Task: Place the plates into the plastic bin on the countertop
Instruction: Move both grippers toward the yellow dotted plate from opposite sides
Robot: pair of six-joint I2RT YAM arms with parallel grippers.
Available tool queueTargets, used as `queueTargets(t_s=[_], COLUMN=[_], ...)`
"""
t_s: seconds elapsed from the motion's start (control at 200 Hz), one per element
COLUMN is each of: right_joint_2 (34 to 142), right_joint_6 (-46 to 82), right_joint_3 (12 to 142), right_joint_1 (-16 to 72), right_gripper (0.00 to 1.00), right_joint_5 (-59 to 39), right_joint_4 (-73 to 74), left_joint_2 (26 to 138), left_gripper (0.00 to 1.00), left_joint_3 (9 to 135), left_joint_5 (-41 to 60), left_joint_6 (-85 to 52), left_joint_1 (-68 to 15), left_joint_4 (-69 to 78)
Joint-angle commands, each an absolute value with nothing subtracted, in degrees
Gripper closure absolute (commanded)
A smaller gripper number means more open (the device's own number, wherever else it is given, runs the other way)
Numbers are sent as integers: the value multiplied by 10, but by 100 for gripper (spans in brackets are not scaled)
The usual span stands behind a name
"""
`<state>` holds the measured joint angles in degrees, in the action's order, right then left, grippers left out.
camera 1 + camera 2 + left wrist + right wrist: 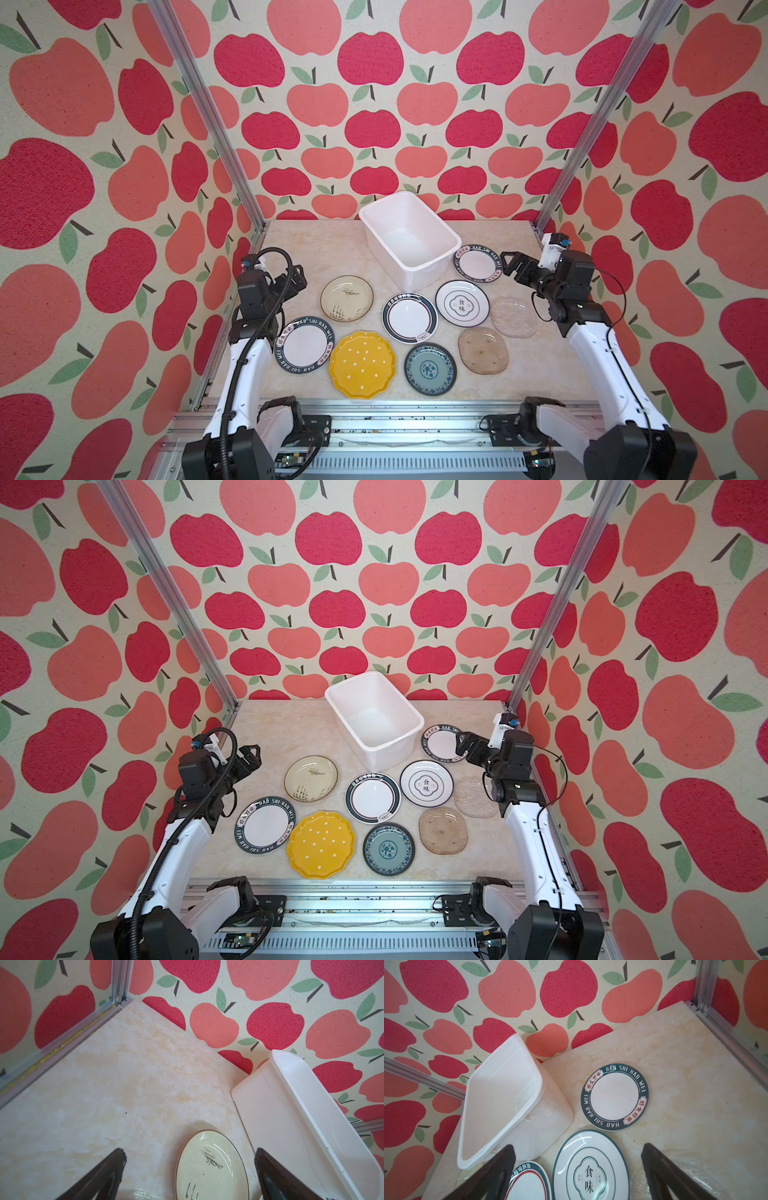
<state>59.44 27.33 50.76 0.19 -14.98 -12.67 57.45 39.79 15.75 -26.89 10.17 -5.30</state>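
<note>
**Flat plates, little to grip**

All nine plates [409, 317] lie flat on the countertop [316, 245], clustered around the near side of the empty plastic bin [415, 268]. The left gripper [297, 276] and right gripper [508, 264] hover with fingers spread, holding nothing. The risk is that rims hug the surface, so a shallow pinch could slip or shove a plate into its neighbour.

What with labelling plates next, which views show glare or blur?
In both top views the plastic bin washes out white, the clear glass plate is faint; left wrist view: jaws blurred, cream plate sharp; right wrist view: jaws blurred, glare on the clear glass plate.
</note>
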Motion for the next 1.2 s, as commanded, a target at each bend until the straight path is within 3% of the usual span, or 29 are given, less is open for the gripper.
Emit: queueTargets(t_s=[0.0,0.33,0.55,0.705,0.92,1.196], right_joint_2=[573,549,654,772,931,1017], right_joint_6=[320,456,436,383,337,341], right_joint_3=[530,515,573,629,705,743], right_joint_1=[29,267,426,513,565,575], right_gripper=[4,6,6,3,2,2], right_joint_5=[-206,-138,-152,-168,-192,-214], right_joint_4=[-244,-263,-309,-343,-380,-394], left_joint_2=[591,707,706,661,604,556], left_gripper=[3,7,7,6,5,4], left_joint_3=[437,578,613,578,483,369], left_joint_5=[198,191,186,209,244,249], left_joint_6=[-308,-284,-256,-311,-380,-461], left_joint_1=[82,-43,-166,-192,-197,-206], left_joint_4=[-142,-418,-594,-640,-645,-582])
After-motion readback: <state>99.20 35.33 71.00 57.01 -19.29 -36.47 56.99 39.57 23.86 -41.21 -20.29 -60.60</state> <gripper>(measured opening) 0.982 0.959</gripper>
